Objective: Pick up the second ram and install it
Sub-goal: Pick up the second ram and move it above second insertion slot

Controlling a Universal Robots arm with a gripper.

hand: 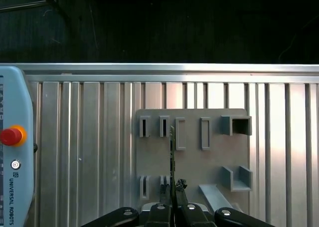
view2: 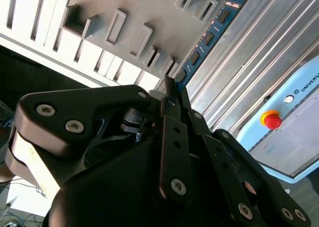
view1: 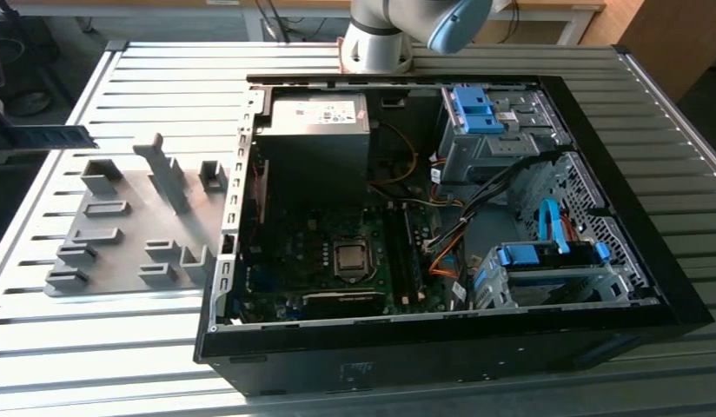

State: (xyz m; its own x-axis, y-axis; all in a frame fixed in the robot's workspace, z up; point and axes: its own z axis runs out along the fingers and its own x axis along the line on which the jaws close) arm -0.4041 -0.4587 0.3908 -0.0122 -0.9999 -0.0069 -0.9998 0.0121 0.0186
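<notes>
The gripper has its jaws clamped together on one short end of the second ram. The ram sticks straight out from the fingertips like a ruler.

In the second wrist view its broad face shows. It is a long, thin, flat strip of deep blue circuit board. A row of dark rectangular chips runs along it, and there are small pale markings near the free end.

In the first wrist view the ram is seen edge-on, no more than a thin dark line rising from the gripper. It lies over a grey fixture plate that carries raised blocks and narrow slots, and it passes between two of the slots. It seems to hang clear of the plate rather than sit in a slot.

In the exterior view the ram appears as a dark bluish bar at about nine o'clock, close to the frame edge. It is at ten o'clock from the fixture plate, above the slatted metal table.

The open black computer case lies on its side at the centre, well apart from the ram. A grey power-supply box sits between ten and eleven o'clock inside the case. The motherboard lies below it, and blue drive-bay latches are at one o'clock.

A pale blue control pendant with a red button rests on the table.
</notes>
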